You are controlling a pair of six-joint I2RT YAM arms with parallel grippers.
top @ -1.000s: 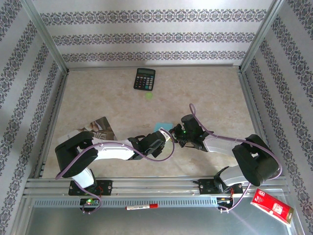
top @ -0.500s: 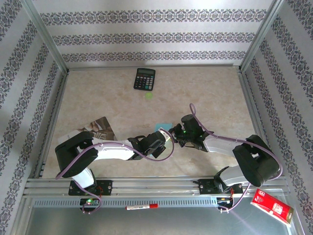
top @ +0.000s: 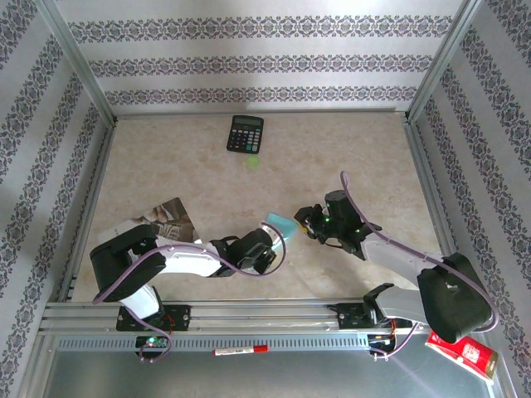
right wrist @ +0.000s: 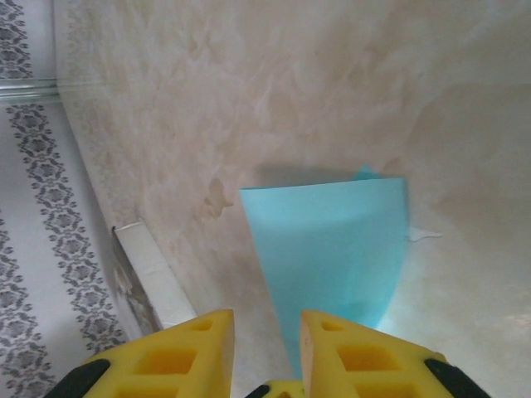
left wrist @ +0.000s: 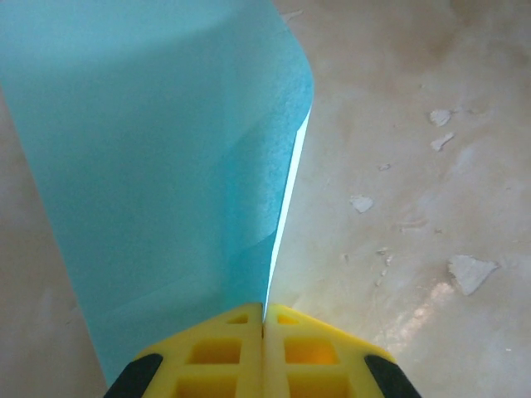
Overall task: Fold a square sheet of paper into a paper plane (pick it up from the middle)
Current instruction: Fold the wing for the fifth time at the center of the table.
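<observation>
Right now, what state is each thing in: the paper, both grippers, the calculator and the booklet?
left gripper: shut on the paper.
right gripper: open, holding nothing.
paper: curved over, pinched at one edge.
calculator: lying flat, face up.
booklet: lying flat on the table.

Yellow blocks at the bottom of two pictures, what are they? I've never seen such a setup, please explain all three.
They are the fingers of each arm's tool, filmed by a camera on its wrist. The overhead picture shows a left arm and a right arm bolted at the near edge of a table. On it lie a calculator and a booklet. The left tool is shut on a light-blue paper; the right tool is open, the paper just ahead.
</observation>
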